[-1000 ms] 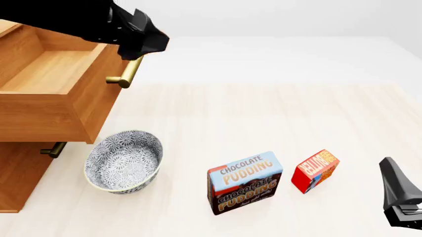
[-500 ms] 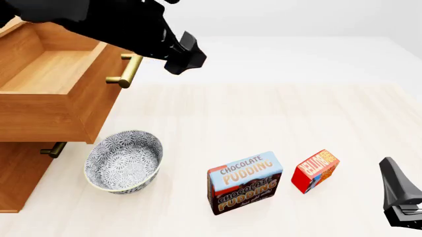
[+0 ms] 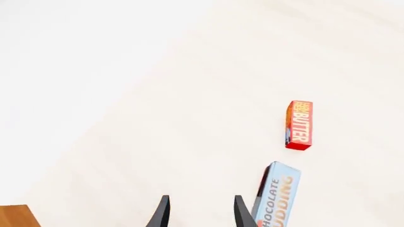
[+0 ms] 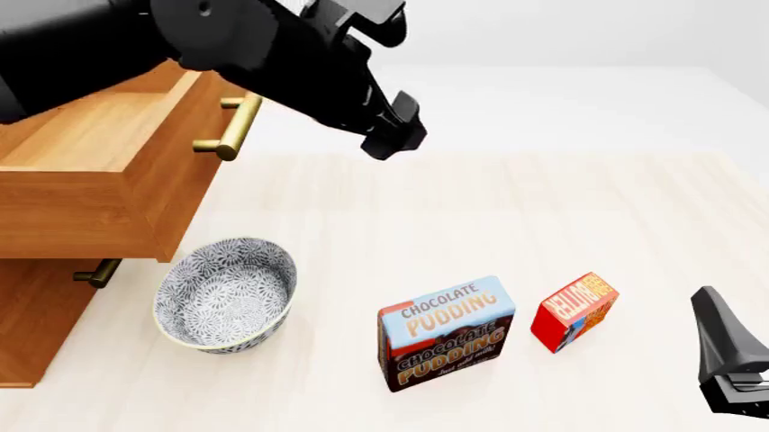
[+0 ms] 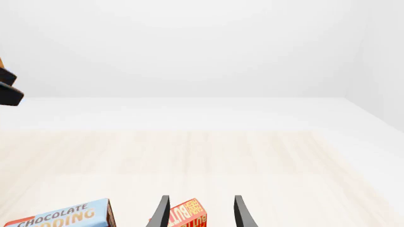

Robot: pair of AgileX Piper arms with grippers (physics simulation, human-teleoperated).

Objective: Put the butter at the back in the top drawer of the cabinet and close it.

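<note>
The butter [image 4: 574, 310] is a small red box with an orange top, standing on the table at the front right; it also shows in the left wrist view as butter [image 3: 299, 125]. The cabinet [image 4: 36, 315] stands at the left with its top drawer [image 4: 108, 180] pulled out and empty, its brass handle [image 4: 229, 126] free. My left gripper [image 4: 397, 135] hangs open in the air right of the handle, far from the butter, fingers [image 3: 162, 213] apart. My right gripper [image 4: 711, 310] rests open at the front right, the butter [image 5: 187, 216] just beyond its fingertips.
A brown-and-blue chocolate pudding box [image 4: 447, 331] stands just left of the butter. A patterned grey bowl [image 4: 225, 292] sits in front of the cabinet, below the open drawer. A lower drawer's handle [image 4: 94, 273] pokes out under the open drawer.
My left arm has swung right, away from the top drawer's handle and out over the table. The drawer stays open. The right arm and both boxes have not moved.
</note>
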